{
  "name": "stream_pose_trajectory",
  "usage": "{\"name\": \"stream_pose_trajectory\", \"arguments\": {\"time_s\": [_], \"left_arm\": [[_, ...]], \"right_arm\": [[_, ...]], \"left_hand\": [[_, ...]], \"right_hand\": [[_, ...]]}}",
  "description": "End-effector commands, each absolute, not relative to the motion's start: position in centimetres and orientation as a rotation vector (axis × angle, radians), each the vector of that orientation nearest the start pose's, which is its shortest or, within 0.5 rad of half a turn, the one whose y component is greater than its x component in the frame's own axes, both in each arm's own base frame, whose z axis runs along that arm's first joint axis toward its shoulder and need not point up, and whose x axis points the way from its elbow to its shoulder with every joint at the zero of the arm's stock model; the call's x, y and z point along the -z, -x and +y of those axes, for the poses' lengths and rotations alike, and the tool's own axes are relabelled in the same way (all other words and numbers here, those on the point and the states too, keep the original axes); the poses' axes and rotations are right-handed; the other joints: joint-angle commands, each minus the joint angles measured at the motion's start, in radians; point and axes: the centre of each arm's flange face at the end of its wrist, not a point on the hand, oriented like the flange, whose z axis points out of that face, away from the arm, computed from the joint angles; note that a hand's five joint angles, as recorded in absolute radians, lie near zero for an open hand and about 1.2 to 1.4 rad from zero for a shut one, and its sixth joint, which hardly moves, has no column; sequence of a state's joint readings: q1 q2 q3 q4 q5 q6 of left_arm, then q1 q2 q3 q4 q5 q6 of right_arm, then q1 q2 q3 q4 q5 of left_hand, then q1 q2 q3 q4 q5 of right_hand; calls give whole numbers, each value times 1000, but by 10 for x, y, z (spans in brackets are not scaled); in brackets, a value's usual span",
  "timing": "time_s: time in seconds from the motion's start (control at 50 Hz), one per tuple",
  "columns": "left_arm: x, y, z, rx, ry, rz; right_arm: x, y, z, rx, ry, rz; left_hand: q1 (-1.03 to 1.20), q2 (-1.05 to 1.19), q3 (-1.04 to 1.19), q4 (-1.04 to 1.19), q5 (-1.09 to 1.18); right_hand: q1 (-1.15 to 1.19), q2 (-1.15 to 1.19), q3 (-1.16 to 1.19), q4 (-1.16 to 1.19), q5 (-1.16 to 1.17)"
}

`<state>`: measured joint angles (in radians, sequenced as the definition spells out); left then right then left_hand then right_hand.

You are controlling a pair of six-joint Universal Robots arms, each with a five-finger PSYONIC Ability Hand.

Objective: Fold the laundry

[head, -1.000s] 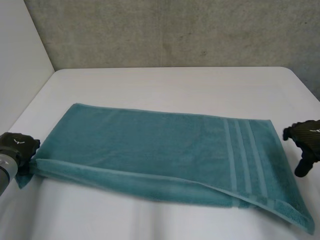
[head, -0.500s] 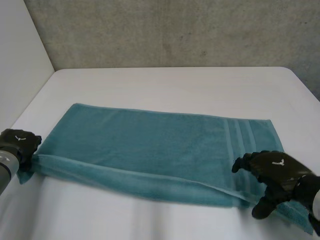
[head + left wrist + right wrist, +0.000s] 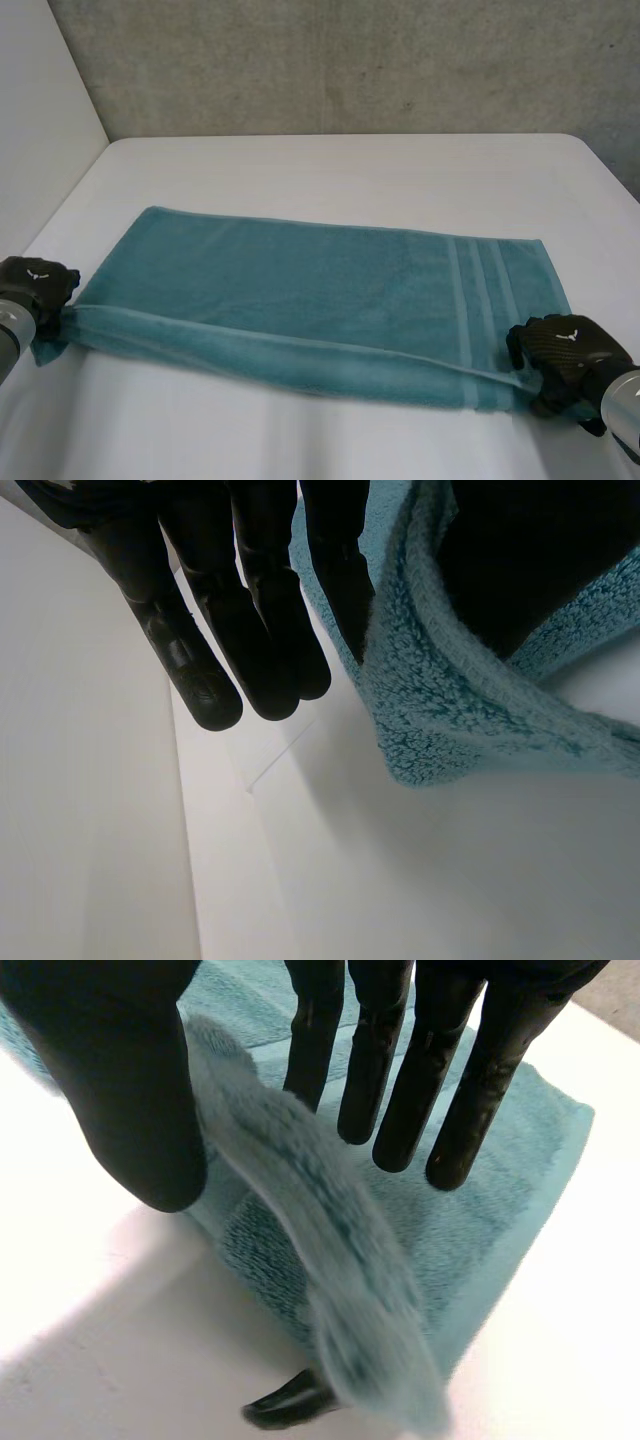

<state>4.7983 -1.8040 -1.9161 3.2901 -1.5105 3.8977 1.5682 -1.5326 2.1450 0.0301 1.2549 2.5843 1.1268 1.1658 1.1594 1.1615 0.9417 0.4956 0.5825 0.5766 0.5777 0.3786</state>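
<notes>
A teal towel (image 3: 320,280) lies lengthwise across the white table (image 3: 350,165), folded over only in a narrow strip along its near edge, with pale stripes near its right end. My left hand (image 3: 35,283) is at the towel's near left corner. In the left wrist view that corner (image 3: 450,710) is pinched between the straight fingers (image 3: 260,610) and the thumb. My right hand (image 3: 560,355) sits on the near right corner. In the right wrist view a raised edge of the towel (image 3: 300,1190) runs between the thumb (image 3: 120,1070) and the straight fingers (image 3: 390,1060).
A grey concrete wall (image 3: 350,60) stands behind the table's far edge. A white wall (image 3: 40,120) runs along the left side. Bare table lies beyond the towel and in front of it (image 3: 250,430).
My right hand has swung in from beside the towel's right end onto its near right corner and is still open around the edge. The left hand has barely moved.
</notes>
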Motion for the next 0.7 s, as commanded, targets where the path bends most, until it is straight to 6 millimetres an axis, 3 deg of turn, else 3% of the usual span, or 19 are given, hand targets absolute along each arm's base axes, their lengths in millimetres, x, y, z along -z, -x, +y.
{"name": "stream_pose_trajectory", "arguments": {"time_s": [0.02,0.12,0.14,0.16,0.18,0.34,0.48,0.64,0.66,0.68,0.7], "left_arm": [[-155,111,-292,1399,-818,2217],[-153,112,-291,1394,-821,2223],[-152,112,-290,1392,-824,2226],[-152,112,-290,1392,-824,2226],[-150,112,-290,1384,-823,2231],[-144,108,-290,1358,-812,2251],[-143,103,-289,1340,-793,2263],[-143,103,-288,1335,-787,2261],[-142,103,-286,1331,-790,2267],[-142,103,-286,1331,-790,2267],[-141,104,-283,1329,-801,2278]], "right_arm": [[-164,-154,-208,1547,981,2579],[-171,-145,-214,1614,956,2574],[-173,-143,-216,1624,957,2570],[-173,-143,-216,1626,966,2560],[-173,-143,-216,1626,966,2560],[-179,-122,-234,1694,893,2611],[-187,-105,-247,1760,846,2656],[-185,-100,-248,1757,841,2655],[-185,-100,-248,1757,841,2655],[-184,-101,-248,1753,842,2651],[-184,-101,-247,1748,842,2645]], "left_hand": [[208,169,176,174,219],[88,49,55,53,98],[-95,-134,-128,-130,-85],[-97,-136,-130,-132,-87],[-359,-398,-391,-393,-348],[-528,-567,-561,-563,-518],[-535,-574,-567,-569,-524],[-494,-533,-526,-528,-483],[-328,-367,-360,-362,-317],[-326,-365,-359,-361,-316],[66,27,34,32,77]], "right_hand": [[819,733,738,737,762],[901,814,820,819,843],[901,814,820,819,843],[901,814,820,819,843],[901,814,820,819,843],[901,814,820,819,843],[901,814,820,819,843],[901,814,820,819,843],[901,814,820,819,843],[901,814,820,819,843],[901,814,820,819,843]]}}
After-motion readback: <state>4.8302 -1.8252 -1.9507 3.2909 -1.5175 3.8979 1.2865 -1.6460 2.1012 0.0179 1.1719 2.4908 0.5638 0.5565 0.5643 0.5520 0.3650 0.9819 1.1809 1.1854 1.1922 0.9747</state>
